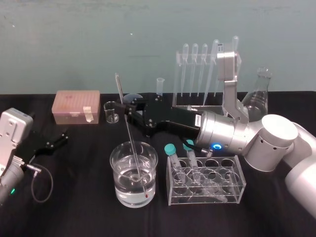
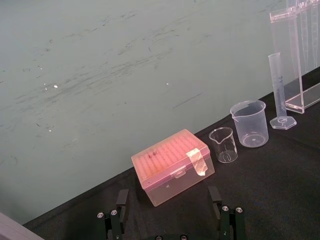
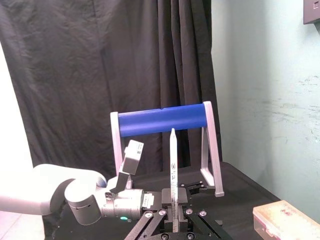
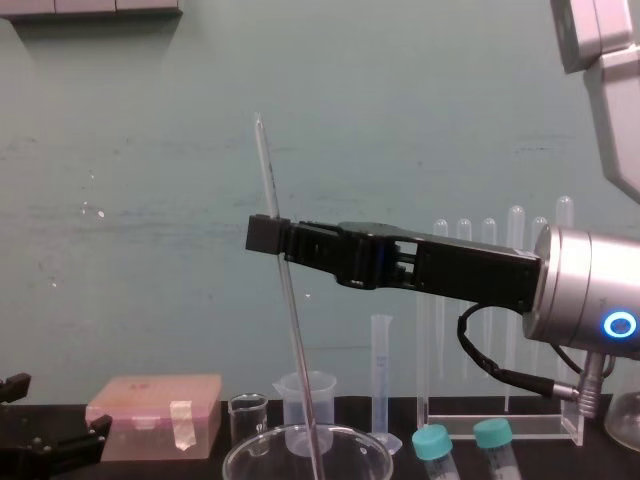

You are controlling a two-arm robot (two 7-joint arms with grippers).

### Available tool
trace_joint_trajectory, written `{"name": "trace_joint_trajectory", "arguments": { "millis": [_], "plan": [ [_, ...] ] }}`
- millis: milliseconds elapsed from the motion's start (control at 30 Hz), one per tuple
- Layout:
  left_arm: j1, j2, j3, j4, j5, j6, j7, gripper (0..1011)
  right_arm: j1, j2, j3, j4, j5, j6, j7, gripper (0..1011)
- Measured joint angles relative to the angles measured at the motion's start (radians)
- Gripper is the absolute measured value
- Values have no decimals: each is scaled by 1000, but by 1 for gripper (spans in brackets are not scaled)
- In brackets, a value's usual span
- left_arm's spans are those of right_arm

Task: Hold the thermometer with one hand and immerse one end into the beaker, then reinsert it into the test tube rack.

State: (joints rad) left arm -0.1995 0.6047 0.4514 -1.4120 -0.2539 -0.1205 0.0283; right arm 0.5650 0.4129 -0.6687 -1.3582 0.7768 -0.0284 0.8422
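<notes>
Glass comes nearest: the beaker point(image 1: 133, 173) stands at the near middle of the black cloth point(image 1: 74, 212), part full of water. The thermometer point(image 1: 129, 133) has its red-tipped lower end under that water, toward the beaker's near right side; whether the tip touches the bottom I cannot tell. Its long axis is steep but not plumb, and the top leans away to the far left, well above the rim. My right claw point(image 1: 129, 109) reaches in level from the right, above the beaker's far rim, and its fingers are closed tight on the rod well above its middle. Just right of the beaker, apart from it, sits a low holder point(image 1: 207, 180) with capped tubes. To the left is bare cloth as far as my left claw point(image 1: 54, 140), which lies at the near left with its fingers spread wide, holding nothing. Farther back on the left are a pink box point(image 1: 77, 106) and a small glass beaker point(image 1: 111, 111), with a graduated cylinder point(image 1: 159, 86) past my right claw. At the far right, behind my right forearm, stands a tall clear rack point(image 1: 197, 105), with pipettes point(image 1: 195, 69) hanging from its top bar.
</notes>
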Motion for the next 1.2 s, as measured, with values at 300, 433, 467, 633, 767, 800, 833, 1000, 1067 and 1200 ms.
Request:
{"name": "trace_joint_trajectory", "arguments": {
  "millis": [300, 433, 467, 633, 767, 800, 833, 1000, 1067, 1200],
  "plan": [
    [0, 0, 0, 0, 0, 0, 0, 1008, -1, 0, 0, 0, 0, 0, -1, 56],
    [0, 0, 0, 0, 0, 0, 0, 1008, -2, 0, 0, 0, 1, 1, -1, 57],
    [0, 0, 0, 0, 0, 0, 0, 1008, -2, 0, 0, 1, 1, 1, -1, 56],
    [0, 0, 0, 0, 0, 0, 0, 1008, -1, -1, -1, 6, 1, 1, 0, 56],
    [0, 0, 0, 0, 0, 0, 0, 1008, 0, -2, -1, 9, 1, 1, 1, 56],
    [0, 0, 0, 0, 0, 0, 0, 1008, 1, -2, -1, 9, 1, 1, 2, 56],
    [0, 0, 0, 0, 0, 0, 0, 1008, 2, -3, -1, 11, 1, 0, 2, 56],
    [0, 0, 0, 0, 0, 0, 0, 1008, 3, -4, -1, 13, 1, 0, 3, 56],
    [0, 0, 0, 0, 0, 0, 0, 1008, 3, -4, -1, 14, 1, 0, 4, 56],
    [0, 0, 0, 0, 0, 0, 0, 1008, 6, -5, -1, 16, 1, 0, 6, 57]
  ]
}}
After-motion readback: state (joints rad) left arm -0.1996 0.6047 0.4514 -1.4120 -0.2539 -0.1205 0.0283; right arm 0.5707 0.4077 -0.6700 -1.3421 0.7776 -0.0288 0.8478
